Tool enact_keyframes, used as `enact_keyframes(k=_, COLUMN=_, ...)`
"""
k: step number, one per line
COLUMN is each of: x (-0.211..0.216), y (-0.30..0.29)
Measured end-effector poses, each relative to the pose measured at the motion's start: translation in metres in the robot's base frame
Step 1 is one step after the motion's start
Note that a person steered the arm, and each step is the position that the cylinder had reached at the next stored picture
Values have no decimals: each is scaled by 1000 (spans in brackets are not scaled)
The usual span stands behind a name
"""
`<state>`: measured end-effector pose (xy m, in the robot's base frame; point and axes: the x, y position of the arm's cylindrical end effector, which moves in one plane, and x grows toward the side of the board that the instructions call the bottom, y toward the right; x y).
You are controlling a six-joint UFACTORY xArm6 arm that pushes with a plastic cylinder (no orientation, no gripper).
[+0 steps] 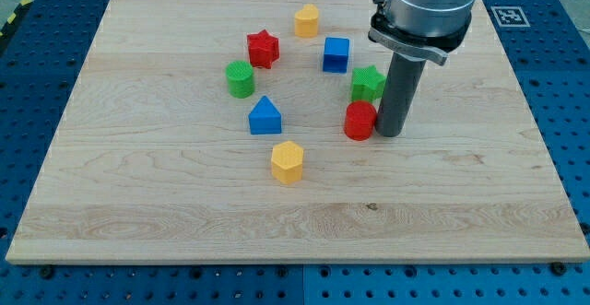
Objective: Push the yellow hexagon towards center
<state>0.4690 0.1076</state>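
Yellow hexagon [288,162]: low of the board's [138,194] middle in the camera view, slightly to the view's left, standing apart from every other block; nearest neighbour the blue block [265,115] with a peaked top, up and a little left of it. Second yellow block [307,20] near the view's top edge; shape hard to settle, perhaps a pentagon or a hexagon. Red star [263,48] below and left of that; green cylinder [241,79] further down and left, near the star but not touching. Blue cube [336,54] right of the star; green star [368,83] lower right of the cube, its right edge partly hidden behind the rod. Red block [360,120] just under the green star; rounded, exact shape unclear; right side pressed against or just beside the rod, contact not resolvable.

No claw on this arm, so nothing held and nothing to open: only a straight dark rod under a grey collar, upper arm cut off by the view's top. My tip [390,134] down on the wood right beside the red block, on its right; well apart from the yellow hexagon, which lies down and to the view's left of it.

Blue perforated table [562,65] around the board; a marker tag [509,15] at the top right, wholly in view.
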Motion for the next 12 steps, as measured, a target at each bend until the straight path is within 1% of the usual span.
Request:
enact_keyframes(k=1, x=8, y=3)
enact_keyframes(k=2, x=36, y=4)
enact_keyframes(k=5, x=88, y=-108)
enact_keyframes(k=6, x=101, y=-131)
enact_keyframes(k=7, x=89, y=-175)
enact_keyframes(k=8, x=82, y=-193)
enact_keyframes(k=9, x=82, y=-189)
enact_keyframes(k=11, x=82, y=-157)
enact_keyframes(k=12, x=82, y=-153)
